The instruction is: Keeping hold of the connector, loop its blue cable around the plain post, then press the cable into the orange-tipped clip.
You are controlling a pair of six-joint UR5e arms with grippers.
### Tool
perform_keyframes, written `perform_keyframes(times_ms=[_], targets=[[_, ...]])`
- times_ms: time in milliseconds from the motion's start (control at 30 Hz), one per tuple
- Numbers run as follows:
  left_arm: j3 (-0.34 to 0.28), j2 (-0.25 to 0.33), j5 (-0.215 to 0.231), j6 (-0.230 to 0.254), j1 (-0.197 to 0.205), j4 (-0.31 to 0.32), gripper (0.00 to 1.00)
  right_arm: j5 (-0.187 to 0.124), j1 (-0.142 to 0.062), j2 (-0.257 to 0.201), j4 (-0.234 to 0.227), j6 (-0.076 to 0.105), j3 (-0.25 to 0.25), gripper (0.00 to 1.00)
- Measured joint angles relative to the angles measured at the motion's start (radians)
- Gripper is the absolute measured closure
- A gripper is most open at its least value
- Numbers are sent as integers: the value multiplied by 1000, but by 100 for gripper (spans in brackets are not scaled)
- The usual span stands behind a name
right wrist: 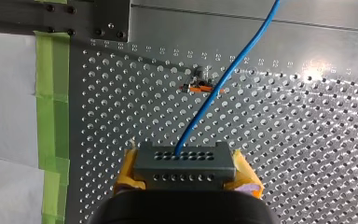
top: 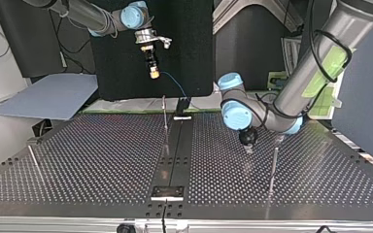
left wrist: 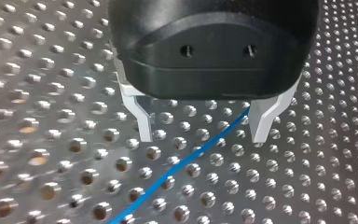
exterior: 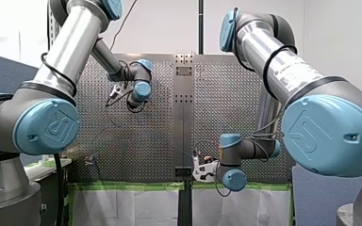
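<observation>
My right end effector (right wrist: 186, 173) clamps the grey connector (right wrist: 182, 161) between its yellow pads, long axis 9-to-3 o'clock. Its blue cable (right wrist: 223, 79) leaves toward 1 o'clock, passing the orange-tipped clip (right wrist: 196, 87). My left end effector (left wrist: 203, 133) stands open astride the cable, over the perforated metal board.

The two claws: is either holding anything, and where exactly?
My right gripper clamps the grey connector by its two sides between yellow pads. My left gripper is open, holding nothing; the blue cable just passes between its fingers.
</observation>
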Motion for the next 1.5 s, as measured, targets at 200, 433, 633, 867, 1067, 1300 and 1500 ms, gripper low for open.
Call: perform_keyframes(times_ms=[200,433,633,867,1067,1300,1500], targets=[[20,-60,-2,-17,2,-2,0,0,1,0,2,0,0,100],[22,-76,-3,-28,10,-3,0,0,1,0,2,0,0,100],[22,-81,3,-35,8,2,0,0,0,0,2,0,0,100],[19,-100,5,-49,1,6,0,1,1,0,4,-3,0,100],[18,-128,9,-60,-6,6,0,1,1,0,4,-3,0,100],[18,-175,14,-62,-24,11,0,1,0,0,5,-3,0,100],[17,-212,18,-65,-40,10,0,0,0,0,3,-4,0,100]])
